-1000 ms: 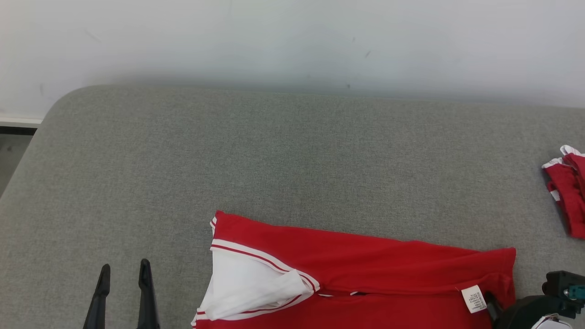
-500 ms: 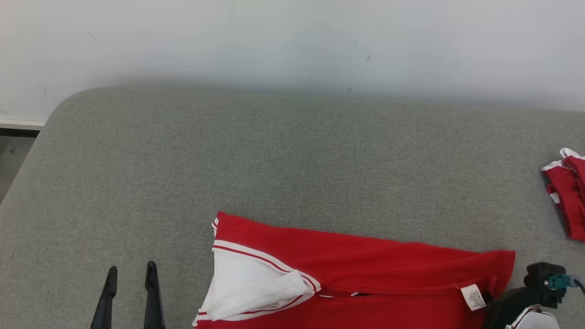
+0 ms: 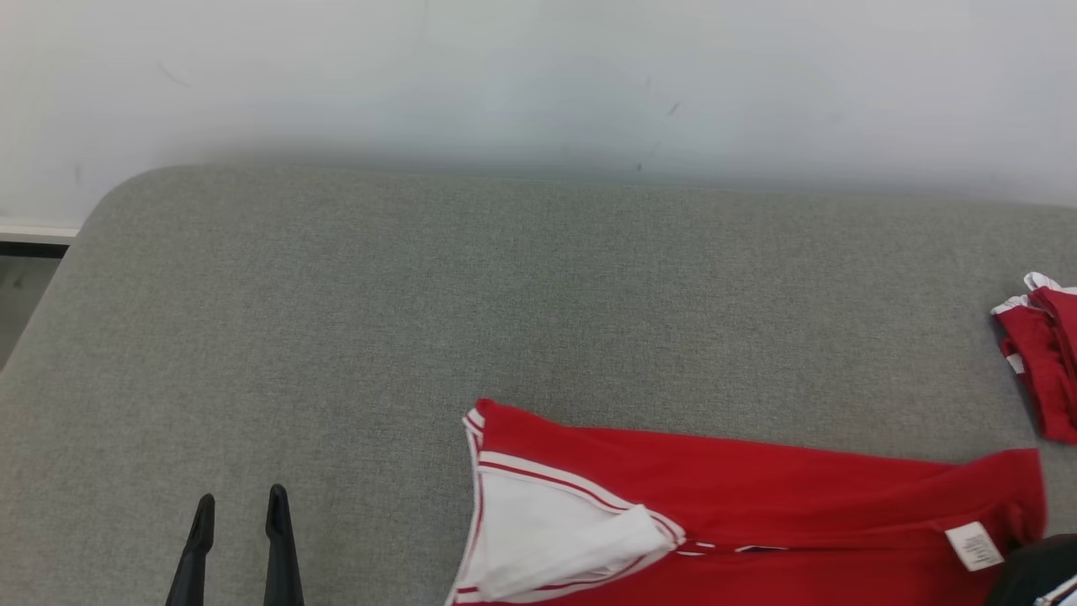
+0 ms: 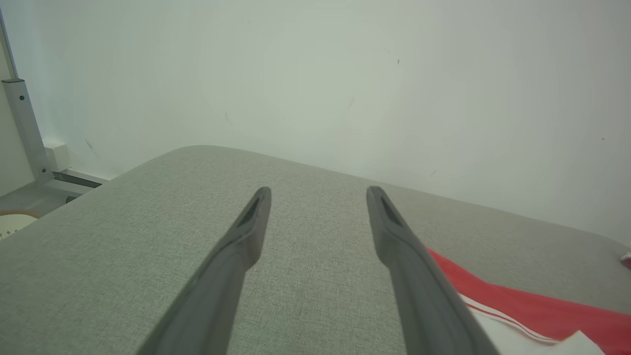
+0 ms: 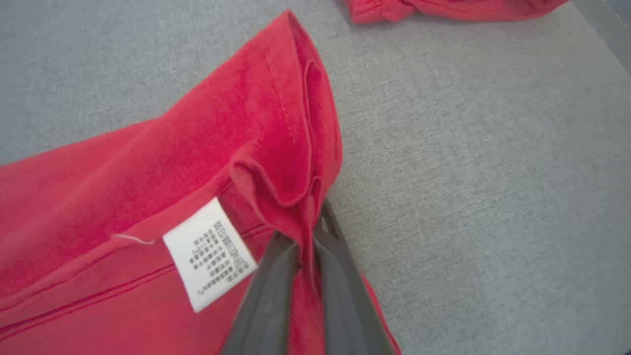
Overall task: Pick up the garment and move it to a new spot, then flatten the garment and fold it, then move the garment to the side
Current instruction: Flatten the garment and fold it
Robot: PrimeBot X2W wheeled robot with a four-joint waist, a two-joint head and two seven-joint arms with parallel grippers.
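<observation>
**A:** What sits closest to the robot?

**B:** The right gripper (image 5: 304, 227). Its two dark fingers are pressed together on a bunched fold at the hemmed corner of the red shirt (image 5: 197, 148), and red cloth squeezes up between them.

**A:** Anything else near that pinch?

**B:** A white care label (image 5: 209, 254) with small grey print, sewn into the shirt just beside the fingers. I cannot read the print.

**A:** And how does the shirt lie?

**B:** In the head view it lies on the near part of the grey cushion (image 3: 336, 295), right of the middle, and runs off the bottom edge. The pinched corner is its right end. At its left end is a white panel (image 3: 547, 539) edged with red and white stripes.

**A:** The other arm?

**B:** The left gripper (image 3: 240, 498) is at the lower left, well apart from the shirt. Its fingers stand wide apart with nothing between them, above bare cushion.

**A:** Further out?

**B:** A second red garment (image 3: 1039, 362) with white trim lies crumpled at the cushion's right edge, apart from the shirt. Beyond the cushion's rounded far edge stands a pale wall (image 3: 538, 76) with a few small marks. The left wrist view also shows a metal post (image 4: 19, 123) against it.
</observation>
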